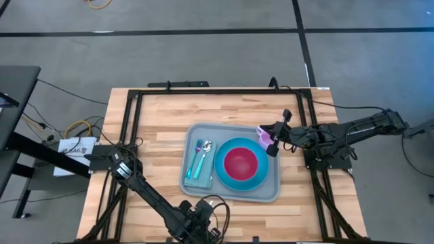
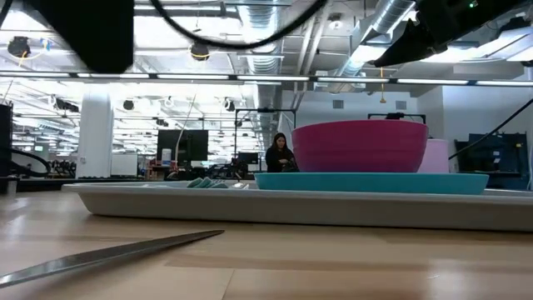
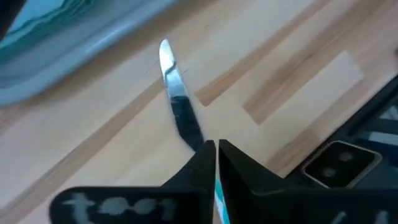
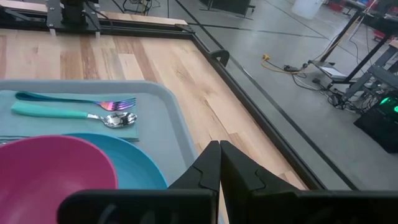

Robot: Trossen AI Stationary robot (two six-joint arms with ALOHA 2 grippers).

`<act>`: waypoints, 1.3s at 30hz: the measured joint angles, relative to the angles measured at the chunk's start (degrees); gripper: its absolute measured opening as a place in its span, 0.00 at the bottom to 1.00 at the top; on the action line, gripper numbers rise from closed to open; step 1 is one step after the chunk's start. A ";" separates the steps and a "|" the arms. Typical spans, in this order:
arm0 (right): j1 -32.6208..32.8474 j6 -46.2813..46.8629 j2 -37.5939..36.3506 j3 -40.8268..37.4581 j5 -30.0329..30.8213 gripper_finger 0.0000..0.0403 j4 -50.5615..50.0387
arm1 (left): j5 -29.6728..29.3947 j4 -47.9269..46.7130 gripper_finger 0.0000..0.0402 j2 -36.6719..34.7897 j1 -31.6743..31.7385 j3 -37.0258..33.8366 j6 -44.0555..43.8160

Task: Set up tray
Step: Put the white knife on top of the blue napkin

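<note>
The grey-blue tray [image 1: 198, 130] lies mid-table. On it are a blue plate [image 1: 261, 177] bearing a pink bowl [image 1: 241, 163], and a teal napkin [image 1: 200, 177] with a fork [image 4: 74, 99] and a spoon [image 4: 74, 114] on it. My left gripper [image 3: 216, 152] stands at the table's near edge [image 1: 200, 220], in front of the tray, shut above a knife [image 3: 177, 99] with a teal handle. My right gripper [image 4: 219, 155] hangs shut above the tray's right rim [image 1: 273, 146], with nothing between its fingers. My left gripper has nothing between its two fingers. The fingers slant steeply down from above. The knife is below them, its blade toward the tray; whether its tip touches the table I cannot tell.
A pink cup [image 1: 263, 135] stands at the tray's far right corner, right beside my right gripper. A black frame [image 1: 224, 90] runs around the wooden table. Bare wood lies between the tray's near rim [image 3: 62, 56] and the table's near edge. A person sits far back in the room [image 2: 279, 154].
</note>
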 joint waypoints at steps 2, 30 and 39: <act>0.00 0.00 0.01 0.00 0.00 0.00 0.00 | 1.36 0.90 0.04 0.01 0.01 -0.76 0.41; -0.01 0.00 0.01 0.00 0.01 0.00 0.00 | 9.23 5.16 0.33 0.01 0.38 -3.89 -5.18; 0.00 0.00 0.00 0.00 0.02 0.00 -0.04 | 10.18 8.27 0.33 2.39 -1.42 -3.89 -7.05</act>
